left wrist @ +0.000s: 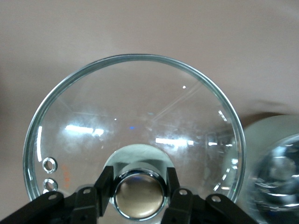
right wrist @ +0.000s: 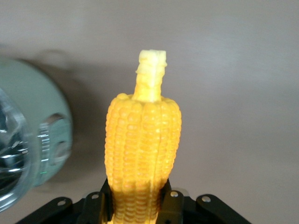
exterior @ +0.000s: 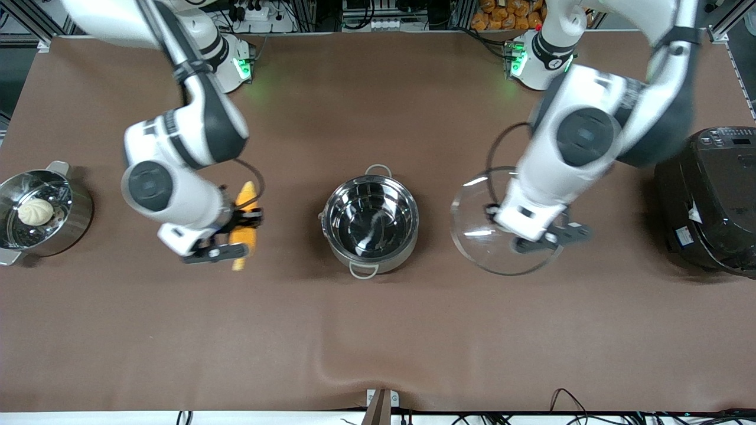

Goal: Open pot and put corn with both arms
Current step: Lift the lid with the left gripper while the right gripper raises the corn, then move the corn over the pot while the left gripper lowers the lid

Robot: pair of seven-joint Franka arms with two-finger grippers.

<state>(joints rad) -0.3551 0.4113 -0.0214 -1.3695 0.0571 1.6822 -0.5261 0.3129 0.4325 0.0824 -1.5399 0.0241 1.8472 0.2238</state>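
With the left gripper (left wrist: 140, 198) clamping the lid (left wrist: 135, 126) by its knob to keep the pot (exterior: 371, 217) open, the right gripper (right wrist: 138, 205) pinches the corn (right wrist: 142, 158), ready for dropping in.

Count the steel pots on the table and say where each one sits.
2. The pot, lid off, stands mid-table between the two grippers. A smaller steel pot holding a white bun sits at the right arm's end. None looks hidden.

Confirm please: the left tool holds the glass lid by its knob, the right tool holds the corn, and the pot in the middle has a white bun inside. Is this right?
One detail is wrong. The front view shows the pot in the middle empty; the white bun lies in the smaller pot at the right arm's end. The left tool does hold the glass lid by its knob, and the right tool holds the corn.
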